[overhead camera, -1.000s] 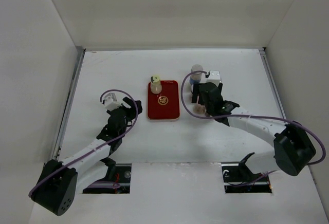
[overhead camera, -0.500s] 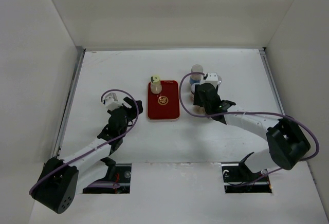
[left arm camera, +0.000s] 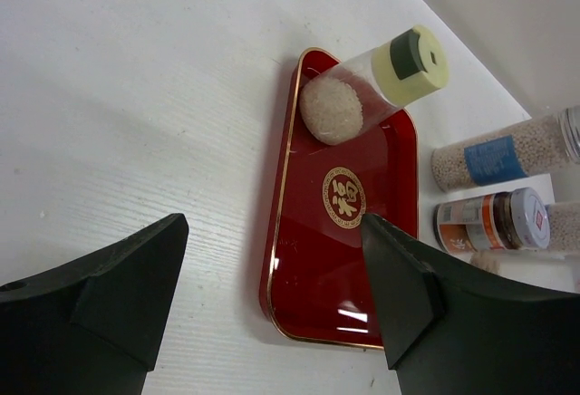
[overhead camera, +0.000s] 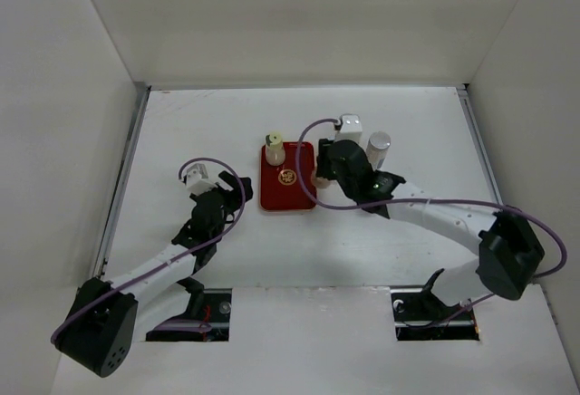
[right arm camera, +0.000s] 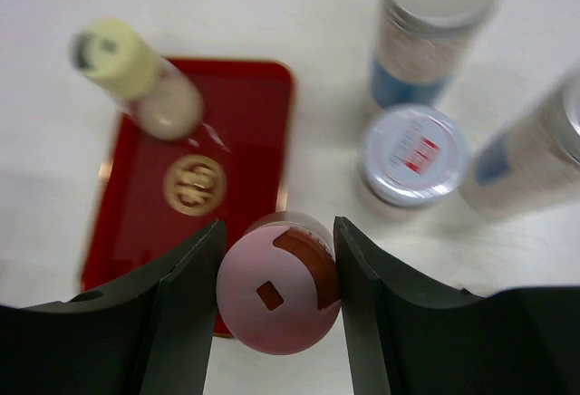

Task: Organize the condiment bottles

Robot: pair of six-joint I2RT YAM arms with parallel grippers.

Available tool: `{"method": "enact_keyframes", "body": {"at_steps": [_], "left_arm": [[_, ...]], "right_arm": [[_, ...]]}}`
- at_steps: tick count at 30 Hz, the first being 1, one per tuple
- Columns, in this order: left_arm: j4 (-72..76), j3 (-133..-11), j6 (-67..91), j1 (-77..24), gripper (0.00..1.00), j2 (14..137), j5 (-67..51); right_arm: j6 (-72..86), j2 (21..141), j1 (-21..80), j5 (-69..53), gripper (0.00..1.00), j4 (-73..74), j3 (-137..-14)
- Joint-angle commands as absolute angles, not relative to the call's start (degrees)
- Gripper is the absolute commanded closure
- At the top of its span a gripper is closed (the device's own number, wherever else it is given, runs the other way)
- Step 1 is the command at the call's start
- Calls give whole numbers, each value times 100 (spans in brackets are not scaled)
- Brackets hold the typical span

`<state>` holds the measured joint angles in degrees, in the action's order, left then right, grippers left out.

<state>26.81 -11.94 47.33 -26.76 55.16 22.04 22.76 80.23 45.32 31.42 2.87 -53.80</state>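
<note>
My right gripper (right arm camera: 279,228) is shut on the pink-capped bottle (right arm camera: 277,297) and holds it upright over the right edge of the red tray (right arm camera: 237,132). In the top view this gripper (overhead camera: 320,176) is beside the tray (overhead camera: 290,191). The yellow-capped bottle (overhead camera: 274,147) stands in the tray's far left corner. A short bottle with a whitish lid (right arm camera: 414,154) and two taller silver-capped bottles (right arm camera: 437,16) (right arm camera: 535,155) stand right of the tray. My left gripper (overhead camera: 237,189) is open and empty, left of the tray (left arm camera: 313,259). The second short bottle is not visible.
White walls enclose the table on the left, back and right. The right arm stretches across the table's right half, its wrist camera (overhead camera: 351,126) hiding part of the bottle group. One silver-capped bottle (overhead camera: 378,146) shows beside it.
My right gripper has moved left with the pink-capped bottle, from the bottle group to the tray's right edge, uncovering a silver-capped bottle. The left arm has not moved.
</note>
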Motion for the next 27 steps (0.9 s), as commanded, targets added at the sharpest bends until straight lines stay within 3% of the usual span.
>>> {"method": "enact_keyframes", "body": {"at_steps": [1, 10, 18, 27], "left_arm": [[2944, -1239, 4729, -2711, 24, 5379, 2267], [2892, -1187, 4720, -2597, 24, 5282, 2215], [2856, -1187, 4702, -2579, 23, 5203, 2241], [2900, -1204, 4702, -2623, 22, 5309, 2224]], "right_arm": [[2215, 8628, 4662, 3041, 59, -316, -6229], [1723, 10782, 4276, 2892, 58, -378, -8286], [1810, 11478, 3986, 2663, 55, -352, -8798], [1890, 11611, 4012, 2610, 32, -352, -8763]]}}
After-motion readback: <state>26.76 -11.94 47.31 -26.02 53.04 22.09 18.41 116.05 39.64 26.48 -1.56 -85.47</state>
